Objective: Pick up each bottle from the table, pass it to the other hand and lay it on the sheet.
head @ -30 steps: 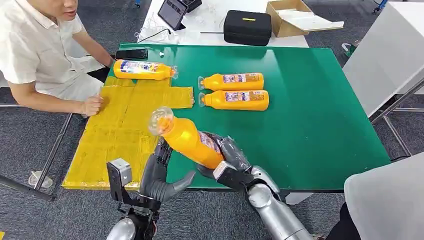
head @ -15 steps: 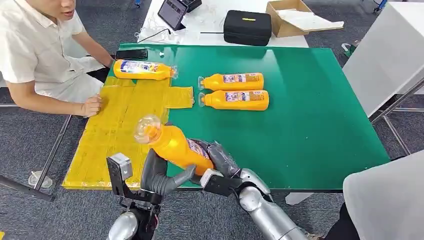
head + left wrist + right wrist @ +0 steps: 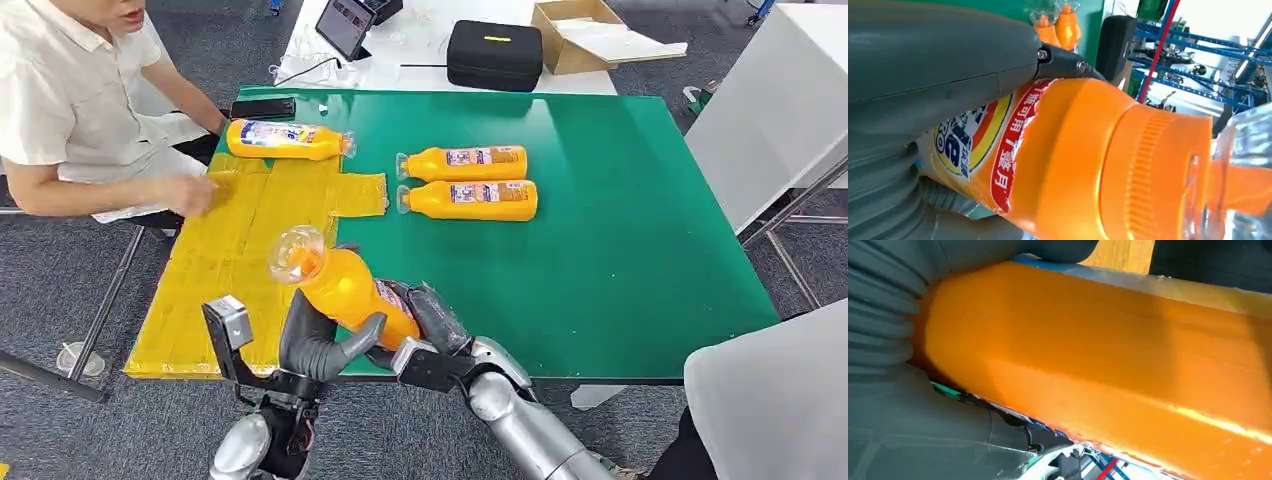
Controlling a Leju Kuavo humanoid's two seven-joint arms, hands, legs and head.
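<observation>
The left hand (image 3: 318,345) has closed its thumb onto the orange plastic bottle (image 3: 345,285), which the right hand (image 3: 425,325) also grips, over the green table's (image 3: 620,250) near edge beside the yellow sheet (image 3: 235,260).

I stand over a green table (image 3: 640,230) on grey carpet (image 3: 60,290). Beyond it, a white table (image 3: 420,45) carries a black case (image 3: 494,55), a cardboard box (image 3: 580,35) and a tablet (image 3: 346,26). A person (image 3: 70,100) sits at my left
</observation>
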